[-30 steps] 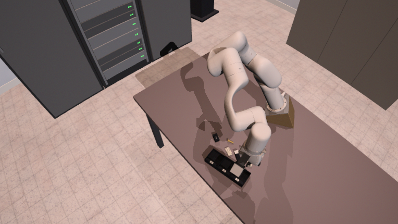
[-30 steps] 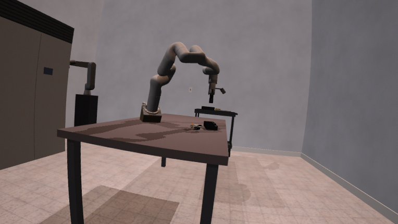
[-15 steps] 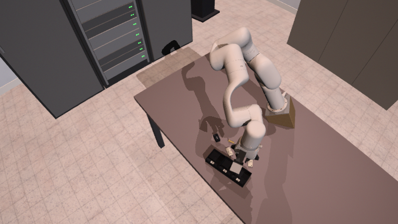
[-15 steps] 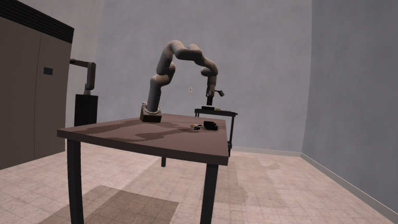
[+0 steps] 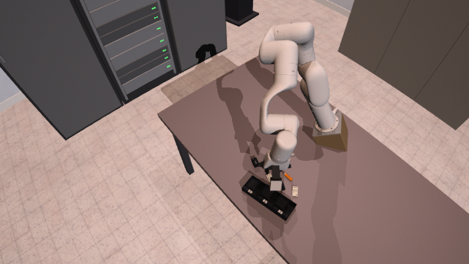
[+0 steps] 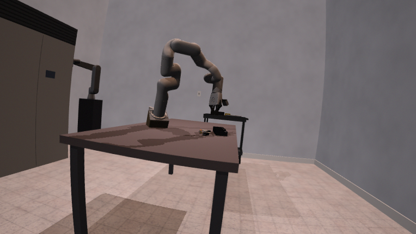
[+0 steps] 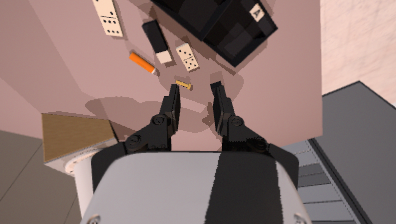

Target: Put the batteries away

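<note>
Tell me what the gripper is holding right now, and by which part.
Nothing is held: the gripper stands open, with bare space between its fingers.

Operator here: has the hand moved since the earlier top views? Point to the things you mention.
Yes. Against the row of bins (image 5: 257, 196) (image 6: 220, 131) (image 7: 187, 25), the hand (image 5: 276, 169) (image 6: 214, 113) (image 7: 197, 95) has shifted up and left in the top view.
</note>
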Robot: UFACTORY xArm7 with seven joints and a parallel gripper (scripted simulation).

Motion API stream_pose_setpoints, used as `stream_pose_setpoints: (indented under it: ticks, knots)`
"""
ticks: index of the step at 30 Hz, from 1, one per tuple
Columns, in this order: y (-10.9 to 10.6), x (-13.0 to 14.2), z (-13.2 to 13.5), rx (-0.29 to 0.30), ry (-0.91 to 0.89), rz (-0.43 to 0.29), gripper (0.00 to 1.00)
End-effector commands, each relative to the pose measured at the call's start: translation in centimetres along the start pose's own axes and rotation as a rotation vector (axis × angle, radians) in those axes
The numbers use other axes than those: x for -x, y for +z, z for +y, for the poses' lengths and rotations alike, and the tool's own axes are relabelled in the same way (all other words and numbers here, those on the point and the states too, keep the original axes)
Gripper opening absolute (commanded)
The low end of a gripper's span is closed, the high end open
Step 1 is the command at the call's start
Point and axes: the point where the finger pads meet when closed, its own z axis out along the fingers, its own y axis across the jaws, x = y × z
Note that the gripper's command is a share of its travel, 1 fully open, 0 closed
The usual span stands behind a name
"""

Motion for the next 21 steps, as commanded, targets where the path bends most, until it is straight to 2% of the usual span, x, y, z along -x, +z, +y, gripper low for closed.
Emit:
stream_pose_setpoints:
  ticks: [1,8,11,17,21]
  knots:
    - [1.7,2.6,1.5,-0.014,-0.152,0.041,0.42]
    - [4.6,7.1,4.0,-0.029,-0.353,0.078,0.42]
    - [5.0,7.7,4.3,-0.039,-0.395,0.1,0.42]
    - [7.5,11.7,6.5,-0.039,-0.395,0.099,0.42]
    - [7.5,11.9,6.7,-0.039,-0.395,0.099,0.42]
